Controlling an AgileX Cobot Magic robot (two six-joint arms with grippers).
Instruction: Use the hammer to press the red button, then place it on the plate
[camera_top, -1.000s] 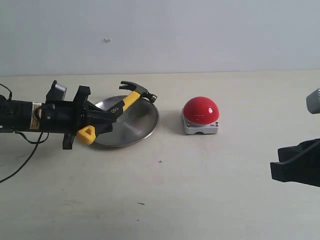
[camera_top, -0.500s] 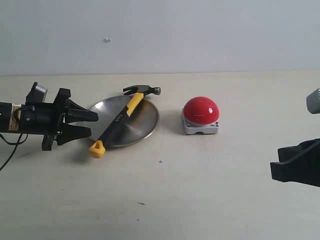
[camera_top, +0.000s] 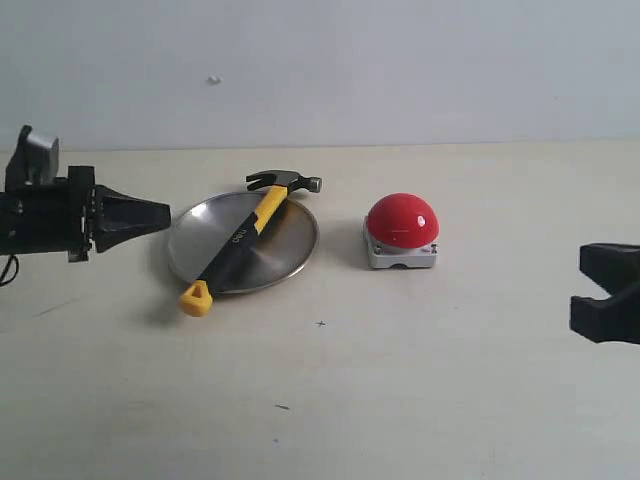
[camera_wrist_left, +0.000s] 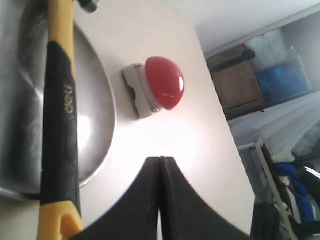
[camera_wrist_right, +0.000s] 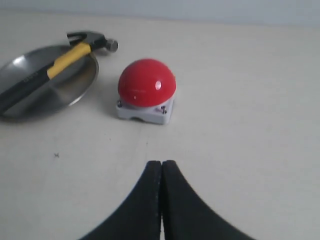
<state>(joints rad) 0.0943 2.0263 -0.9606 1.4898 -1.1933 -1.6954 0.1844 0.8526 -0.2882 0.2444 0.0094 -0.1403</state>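
And here's the layout: the small claw hammer with the dark metal head and black-and-yellow handle (camera_top: 240, 240) lies diagonally across the round, shallow silver metal plate (camera_top: 290, 255). Its head pokes over the far rim on the button's side. The yellow looped end overhangs the near rim and appears to touch down on the pale tabletop (camera_top: 400, 380). The hammer is longer than the plate is wide, so bridging the rims is about the only way it can rest there. Nothing grips it.

The large glossy red dome button on its light-grey square base (camera_top: 402, 222) sits near the plate but apart from it, and clear of the hammer head.

Over to the arms. The left gripper (camera_top: 160, 213) hovers just off the plate's left edge, pointing at it and not touching the handle. Its wrist view shows the black fingers pressed together along a thin seam, with nothing between them. The right gripper (camera_wrist_right: 161, 165) hangs well away on the other side, facing the button, its fingers likewise pinched together on nothing. I'd say it is rising and drawing back.

My call: the placing step looks done. Whether the button was ever pressed, these views can't say. One worry is that overhanging loop, since a nudge there could lever the hammer off the plate.
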